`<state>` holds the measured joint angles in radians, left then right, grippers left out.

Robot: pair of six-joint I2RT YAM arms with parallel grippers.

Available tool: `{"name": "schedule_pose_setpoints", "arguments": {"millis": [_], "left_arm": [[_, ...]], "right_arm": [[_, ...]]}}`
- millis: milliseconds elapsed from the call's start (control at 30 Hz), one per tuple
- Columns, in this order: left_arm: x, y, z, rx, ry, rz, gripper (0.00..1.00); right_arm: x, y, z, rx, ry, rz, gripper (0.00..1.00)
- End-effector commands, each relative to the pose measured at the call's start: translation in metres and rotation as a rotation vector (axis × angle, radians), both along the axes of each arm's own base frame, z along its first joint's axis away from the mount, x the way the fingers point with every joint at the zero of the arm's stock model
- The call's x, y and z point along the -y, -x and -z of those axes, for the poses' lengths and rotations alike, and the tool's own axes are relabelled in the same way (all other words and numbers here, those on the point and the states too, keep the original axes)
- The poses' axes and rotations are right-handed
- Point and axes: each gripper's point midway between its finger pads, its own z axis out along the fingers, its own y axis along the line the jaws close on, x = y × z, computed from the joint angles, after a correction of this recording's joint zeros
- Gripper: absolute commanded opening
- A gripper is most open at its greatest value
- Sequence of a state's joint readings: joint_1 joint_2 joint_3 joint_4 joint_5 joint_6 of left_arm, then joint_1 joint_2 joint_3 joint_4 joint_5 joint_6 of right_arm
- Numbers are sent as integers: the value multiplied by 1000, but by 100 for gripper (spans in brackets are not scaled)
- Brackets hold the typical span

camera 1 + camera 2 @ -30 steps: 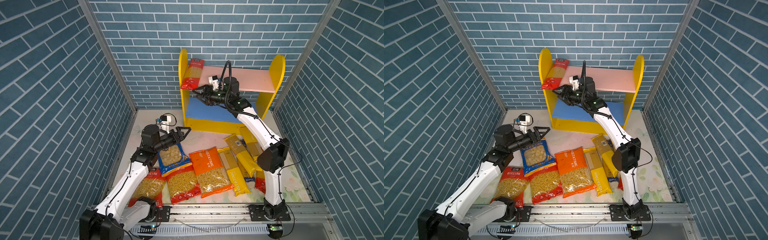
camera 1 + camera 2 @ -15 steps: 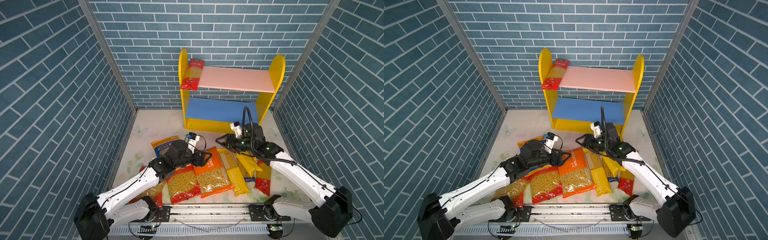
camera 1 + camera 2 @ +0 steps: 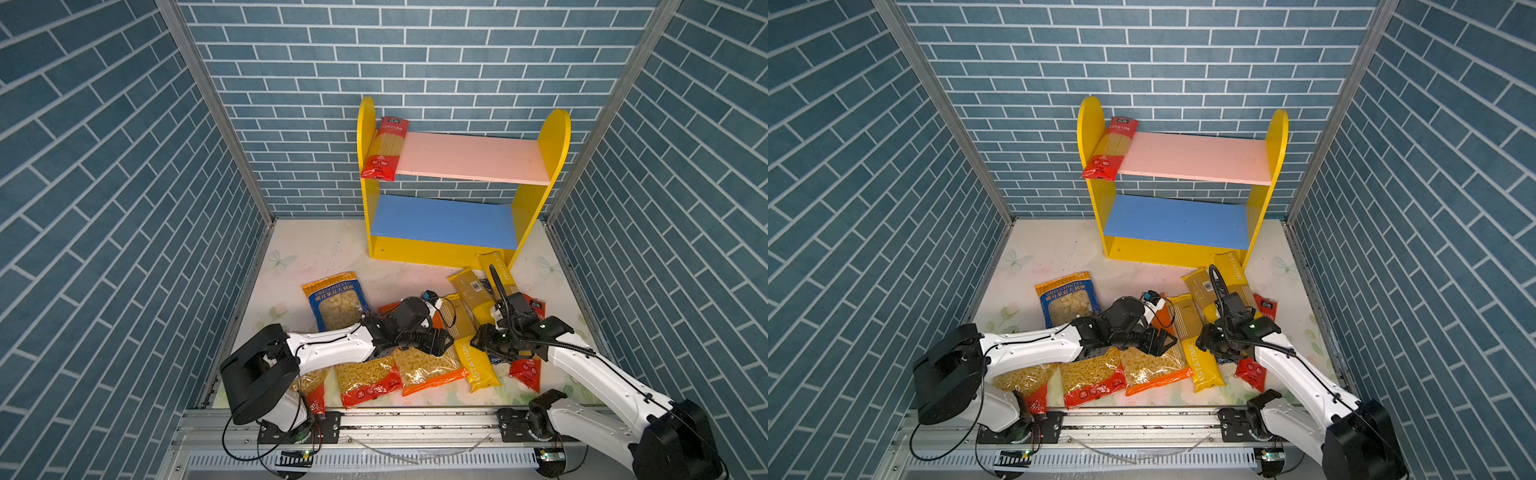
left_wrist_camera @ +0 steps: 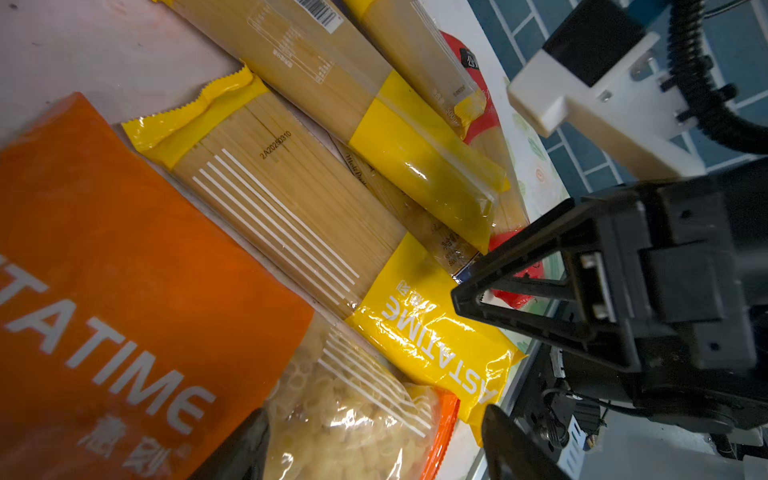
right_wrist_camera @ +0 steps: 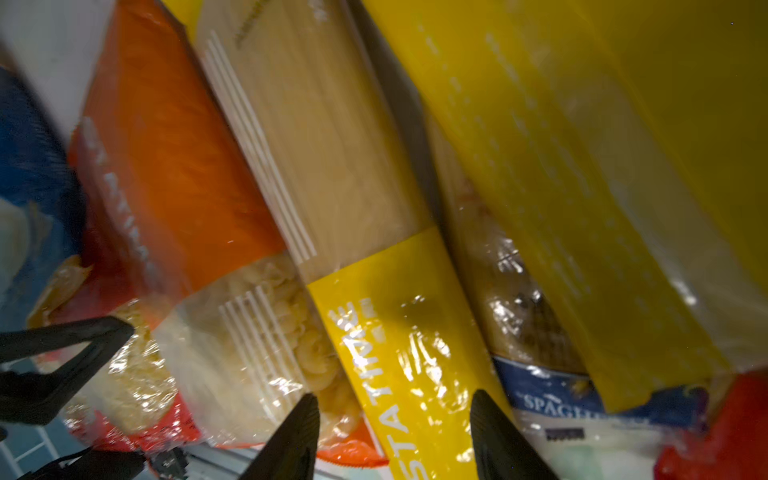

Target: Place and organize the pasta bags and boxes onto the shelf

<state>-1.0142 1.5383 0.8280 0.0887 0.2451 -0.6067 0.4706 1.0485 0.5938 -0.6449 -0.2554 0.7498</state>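
Yellow spaghetti pack (image 5: 399, 332) straddled across its narrow width by the spread right gripper (image 5: 395, 397), likely for a balanced pinch; left gripper (image 4: 374, 411), likewise spread and empty, over the orange bag (image 4: 124, 249).

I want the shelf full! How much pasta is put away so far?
Done: one red spaghetti pack lies on the shelf's pink board. In hand: nothing yet; the left gripper hangs open over the orange bag, the right gripper open over a yellow spaghetti pack. Left: all the other packs, lying on the floor.
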Motion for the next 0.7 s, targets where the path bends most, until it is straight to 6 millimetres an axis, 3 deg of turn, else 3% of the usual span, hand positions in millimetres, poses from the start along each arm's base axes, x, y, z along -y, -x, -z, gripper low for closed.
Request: {"name": "schedule_pose_setpoints", "arguments": {"millis": [0, 167, 300, 400, 500, 600, 667], "left_arm": [[3, -5, 7, -9, -2, -42, 80], [-12, -4, 28, -31, -45, -94, 80], [-23, -4, 38, -33, -73, -114, 80], [-27, -6, 47, -36, -103, -128, 80], [-23, -7, 54, -53, -122, -122, 80], [-21, -8, 58, -76, -128, -129, 80], [-23, -9, 56, -78, -124, -141, 79]], "right_arm": [[8, -8, 21, 13, 27, -15, 60], [-22, 0, 35, -74, -165, -59, 63], [-47, 9, 14, -76, -352, -127, 58], [-51, 11, 2, -35, -393, -152, 58], [-51, 14, 16, -66, -381, -163, 57], [-50, 16, 26, -73, -385, -159, 47], [-51, 15, 16, -41, -400, -162, 38]]}}
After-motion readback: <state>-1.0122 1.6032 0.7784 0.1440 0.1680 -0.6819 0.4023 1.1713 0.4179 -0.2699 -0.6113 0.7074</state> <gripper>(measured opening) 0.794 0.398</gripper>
